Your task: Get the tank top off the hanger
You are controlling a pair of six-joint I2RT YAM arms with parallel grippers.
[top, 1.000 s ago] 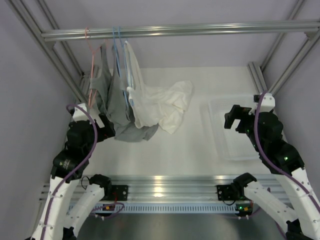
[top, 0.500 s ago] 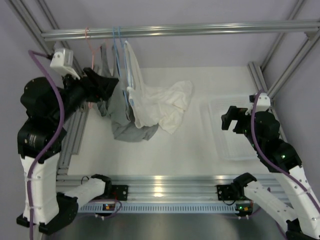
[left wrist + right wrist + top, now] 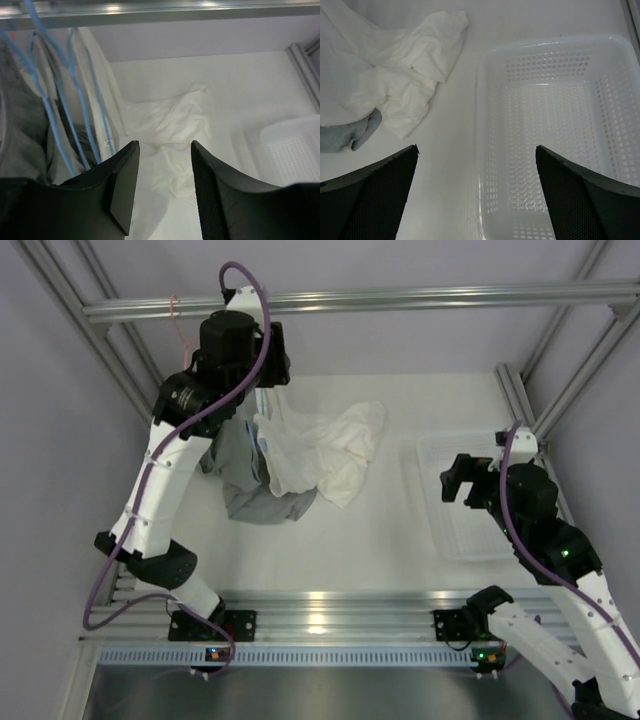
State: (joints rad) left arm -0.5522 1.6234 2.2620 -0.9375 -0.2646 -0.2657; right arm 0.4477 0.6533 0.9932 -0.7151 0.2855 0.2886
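Note:
A white tank top (image 3: 102,85) hangs from a blue hanger (image 3: 98,102) on the top rail (image 3: 400,300). Its lower part lies bunched on the table (image 3: 325,445). A grey garment (image 3: 250,490) hangs on another blue hanger (image 3: 47,107) just left of it. My left gripper (image 3: 162,146) is raised near the rail, right of the hangers, its jaws partly apart with nothing between them; only white cloth far below shows in the gap. My right gripper (image 3: 476,147) hovers open over the left rim of the white basket (image 3: 482,100).
A pink hanger (image 3: 180,325) hangs at the rail's left end. Slanted aluminium frame posts (image 3: 110,350) stand at both back corners. The white perforated basket (image 3: 450,540) sits on the right of the table.
The left arm has swung up from low at the left to the rail above the hangers, and its jaws have narrowed. The right arm has hardly moved.

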